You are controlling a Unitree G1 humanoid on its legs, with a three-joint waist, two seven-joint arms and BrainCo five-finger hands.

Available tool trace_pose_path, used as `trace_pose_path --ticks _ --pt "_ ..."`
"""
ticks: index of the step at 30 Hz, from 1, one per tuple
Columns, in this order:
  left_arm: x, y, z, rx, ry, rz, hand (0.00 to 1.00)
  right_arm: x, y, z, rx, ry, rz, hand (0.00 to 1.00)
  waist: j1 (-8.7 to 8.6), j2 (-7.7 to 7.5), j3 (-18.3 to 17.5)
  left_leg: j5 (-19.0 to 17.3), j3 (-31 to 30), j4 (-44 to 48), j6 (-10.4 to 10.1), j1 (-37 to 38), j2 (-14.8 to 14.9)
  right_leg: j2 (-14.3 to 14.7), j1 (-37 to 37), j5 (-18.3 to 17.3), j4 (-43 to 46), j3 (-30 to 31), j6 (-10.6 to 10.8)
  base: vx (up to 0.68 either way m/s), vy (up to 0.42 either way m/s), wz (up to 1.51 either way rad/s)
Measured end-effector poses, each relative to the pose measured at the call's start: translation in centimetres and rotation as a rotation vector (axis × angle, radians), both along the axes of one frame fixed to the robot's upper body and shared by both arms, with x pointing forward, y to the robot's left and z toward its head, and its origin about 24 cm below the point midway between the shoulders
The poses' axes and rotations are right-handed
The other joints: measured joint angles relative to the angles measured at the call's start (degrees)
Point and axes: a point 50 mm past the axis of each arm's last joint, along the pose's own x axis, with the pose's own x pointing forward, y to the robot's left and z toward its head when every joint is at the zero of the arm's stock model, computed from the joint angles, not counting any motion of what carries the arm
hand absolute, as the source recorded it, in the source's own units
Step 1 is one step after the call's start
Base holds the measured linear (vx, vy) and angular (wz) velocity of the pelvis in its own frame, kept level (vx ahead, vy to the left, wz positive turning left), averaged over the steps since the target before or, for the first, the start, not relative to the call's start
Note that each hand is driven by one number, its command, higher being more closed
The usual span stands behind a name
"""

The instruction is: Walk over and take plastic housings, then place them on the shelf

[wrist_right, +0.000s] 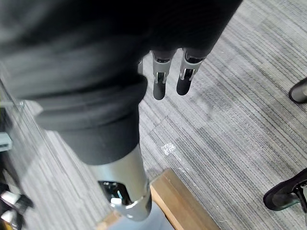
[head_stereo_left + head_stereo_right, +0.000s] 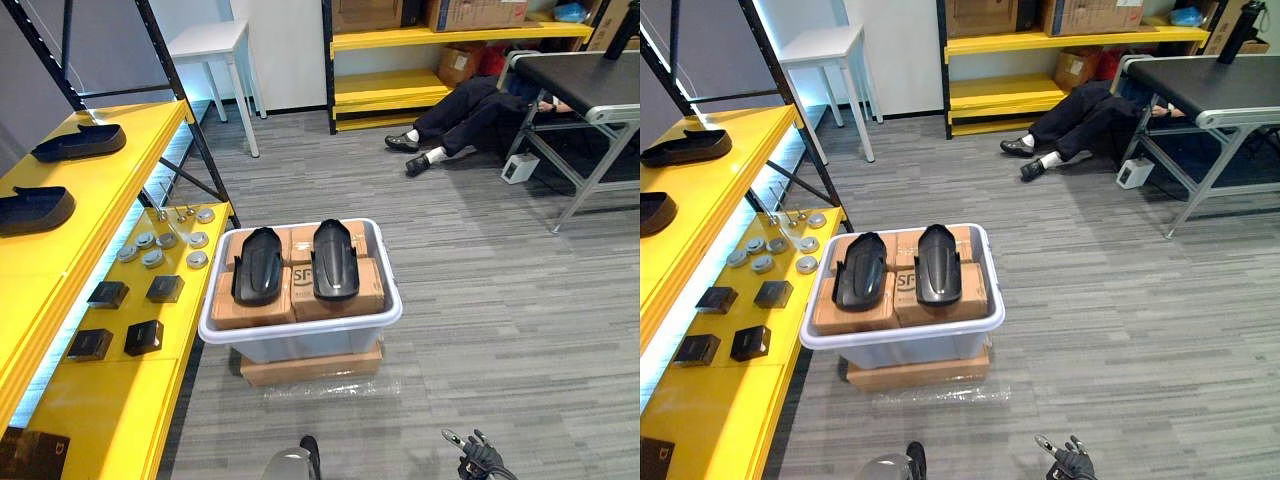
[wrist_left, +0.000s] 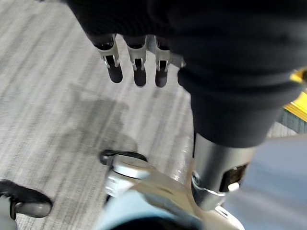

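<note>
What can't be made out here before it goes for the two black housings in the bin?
- Eye views: white plastic bin's inside, hidden under the brown cardboard boxes carrying the two black plastic housings.
- Right eye view: one black housing on the yellow shelf, cut by the left edge.
- Eye views: right hand, cut by the bottom edge.
- Seated person's upper body, behind the grey table.

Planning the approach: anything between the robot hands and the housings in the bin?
Nothing visible. Both housings lie uncovered atop cardboard boxes in the white bin; only bare carpet separates it from the right robot hand. The left robot hand hangs open over carpet.
</note>
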Motion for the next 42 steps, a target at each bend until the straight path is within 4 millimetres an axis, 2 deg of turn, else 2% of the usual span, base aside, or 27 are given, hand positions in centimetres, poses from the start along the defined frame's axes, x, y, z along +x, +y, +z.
trace_pose_path --ticks 1,2,3,4,5,6,7,8,9,10,12,15,19,24,25,26,28,30,31,34,35,37,42 --pt "0.5 0.3 0.1 0.008 -0.008 -0.017 0.0 0.3 0.3 0.1 -0.006 -0.011 0.021 0.0 -0.55 -0.59 0.4 -0.4 -0.7 -0.4 0.1 1.3 -0.7 -0.9 -2.2 -0.3 5.6 -0.5 0.0 0.47 0.081 0.66" --pt "1.6 0.7 0.4 0.023 -0.032 -0.043 0.0 0.8 0.7 0.5 -0.021 -0.036 0.05 0.0 -1.35 -1.08 0.8 -0.8 -2.5 -1.6 0.2 4.2 -1.6 -3.0 -4.7 -1.1 10.3 -3.2 -1.4 0.37 -0.002 0.73" --pt "2.3 0.8 0.6 0.029 -0.047 -0.057 0.0 1.0 0.7 0.8 -0.034 -0.051 0.068 0.0 -1.42 -1.07 0.8 -0.8 -3.1 -3.0 0.2 6.0 -1.7 -3.7 -5.4 -1.8 9.8 -4.1 -2.7 0.47 -0.032 0.8" --pt "3.5 1.1 1.0 0.04 -0.096 -0.047 0.0 1.8 1.0 1.5 -0.06 -0.094 0.105 0.0 -1.48 -0.94 0.9 -0.7 -4.3 -5.3 0.1 8.7 -1.5 -4.4 -6.3 -2.7 5.6 -5.1 -4.3 0.36 -0.047 0.57" --pt "4.4 1.4 1.4 0.051 -0.132 -0.039 0.0 2.5 1.1 2.1 -0.086 -0.13 0.139 0.0 -1.58 -0.77 0.9 -0.7 -5.5 -6.3 -0.1 9.7 -1.0 -4.2 -7.2 -2.9 0.4 -4.6 -4.6 0.45 -0.146 0.81" --pt "5.5 1.6 2.0 0.069 -0.183 -0.032 0.0 3.6 1.2 3.5 -0.13 -0.202 0.172 0.0 -2.02 -1.16 0.6 -1.0 -7.2 -7.2 -1.6 10.2 -0.3 -3.5 -8.3 -2.2 -11.2 -1.8 -5.0 0.33 -0.175 0.72" --pt "5.8 1.9 2.2 0.08 -0.196 -0.03 0.0 3.9 1.1 4.1 -0.157 -0.231 0.185 0.0 -2.12 -1.57 0.4 -1.3 -7.9 -7.4 -2.4 10.1 -0.4 -3.3 -8.6 -1.0 -16.7 0.2 -5.4 0.39 -0.264 0.7" --pt "5.9 2.6 2.5 0.103 -0.21 -0.024 0.0 4.3 1.1 5.1 -0.201 -0.28 0.193 0.0 -2.11 -3.76 0.2 -2.2 -8.7 -7.5 -3.9 10.2 -1.4 -4.1 -9.0 9.0 -23.9 3.7 -5.8 0.26 -0.226 0.41" --pt "5.8 2.6 2.3 0.102 -0.2 -0.015 0.0 4.5 1.0 5.5 -0.222 -0.299 0.193 0.0 -2.3 -3.87 0.4 -2.7 -9.3 -7.5 -4.5 10.6 -1.4 -4.1 -8.8 10.3 -23.4 3.3 -7.6 0.32 -0.291 0.26" --pt "5.2 2.2 2.0 0.094 -0.177 -0.005 0.0 4.6 0.8 6.0 -0.252 -0.315 0.199 0.0 -2.3 -2.97 0.1 -2.4 -9.5 -7.9 -5.2 10.9 0.0 -2.7 -8.6 10.3 -23.4 3.2 -7.5 0.29 -0.282 0.03" --pt "4.0 1.4 1.5 0.071 -0.143 0.01 0.0 4.8 0.7 7.9 -0.324 -0.391 0.226 0.0 -2.68 -1.59 -0.3 -2.8 -9.3 -9.7 -5.9 10.9 3.0 0.1 -7.3 11.0 -27.5 1.9 -8.9 0.28 -0.267 -0.04" --pt "3.7 0.5 1.1 0.044 -0.134 0.021 0.0 4.7 0.6 9.9 -0.397 -0.463 0.257 0.0 -2.61 -1.46 -0.3 -2.8 -9.8 -12.0 -7.2 11.5 4.8 1.8 -6.0 11.6 -30.6 0.7 -9.7 0.13 -0.108 0.07" --pt "3.6 0.3 1.0 0.043 -0.13 0.013 0.0 6.0 1.1 11.9 -0.491 -0.546 0.303 0.0 -2.26 -1.32 0.0 -2.6 -10.5 -12.6 -7.6 10.8 3.9 0.9 -4.9 12.6 -33.7 0.0 -9.5 0.06 0.059 0.14" --pt "5.8 0.2 1.6 0.053 -0.184 -0.022 0.0 11.2 3.6 15.7 -0.554 -0.717 0.325 0.0 -1.0 -1.0 5.5 -2.5 -13.1 -8.3 -7.3 4.3 2.0 -0.8 -7.3 14.7 -35.3 -1.9 -8.9 -0.09 0.074 0.27" --pt "7.2 0.3 2.0 0.069 -0.21 -0.046 0.0 13.6 4.5 17.4 -0.572 -0.772 0.322 0.0 0.09 -0.86 8.3 -2.5 -14.4 -6.2 -7.3 1.4 1.9 -0.8 -8.7 15.5 -35.3 -2.9 -9.2 -0.12 0.034 0.27" --pt "7.4 0.3 2.0 0.071 -0.216 -0.047 0.0 13.9 4.5 17.6 -0.573 -0.779 0.317 0.0 0.44 -0.86 8.7 -2.5 -14.5 -6.0 -7.3 1.0 1.9 -0.8 -8.9 15.6 -35.3 -3.0 -9.3 -0.17 0.033 0.26" --pt "8.7 0.2 2.5 0.081 -0.247 -0.055 0.0 15.9 5.1 19.4 -0.586 -0.827 0.292 0.0 1.86 -0.38 11.6 -2.6 -15.5 -4.3 -7.2 -1.3 1.8 -0.7 -10.1 16.4 -35.3 -3.6 -9.5 -0.16 0.02 0.17" --pt "9.3 0.1 2.8 0.088 -0.265 -0.064 0.0 16.9 5.7 20.9 -0.604 -0.871 0.274 0.0 2.07 0.19 12.8 -2.7 -16.9 -2.7 -7.0 -4.3 1.5 -0.7 -11.7 16.8 -35.2 -4.7 -9.5 -0.16 0.025 0.23" --pt "9.4 0.0 2.9 0.087 -0.272 -0.066 0.0 17.3 5.8 21.1 -0.617 -0.865 0.274 0.0 2.23 0.26 13.2 -2.8 -17.2 -2.1 -6.9 -5.3 1.5 -0.8 -12.2 16.9 -35.0 -4.8 -9.5 -0.13 0.035 0.21" --pt "10.2 -0.2 3.1 0.093 -0.288 -0.096 0.0 18.6 5.6 21.1 -0.634 -0.81 0.251 0.0 2.61 0.69 13.7 -2.9 -18.3 -0.2 -6.8 -8.3 1.2 -0.9 -14.2 16.9 -34.2 -5.7 -9.5 -0.07 0.031 0.13" --pt "10.7 -0.4 3.3 0.095 -0.3 -0.106 0.0 19.1 5.2 21.4 -0.65 -0.795 0.231 0.0 3.44 0.93 13.9 -2.9 -18.3 0.4 -6.8 -9.3 1.2 -0.9 -15.2 16.9 -33.7 -5.7 -9.6 -0.06 0.024 0.08" --pt "11.2 -0.6 3.4 0.097 -0.308 -0.104 0.0 19.8 4.7 22.1 -0.669 -0.783 0.196 0.0 3.77 1.49 14.3 -2.9 -18.8 1.1 -6.8 -10.2 1.2 -0.8 -15.6 17.0 -33.7 -5.9 -9.7 -0.04 0.021 0.05" --pt "12.1 -1.0 3.6 0.102 -0.316 -0.096 0.0 21.7 3.2 25.1 -0.738 -0.768 0.053 0.0 4.47 2.47 14.9 -2.9 -19.3 2.8 -6.9 -13.3 1.2 -0.7 -18.3 17.2 -32.6 -6.0 -9.9 -0.04 0.013 0.01"
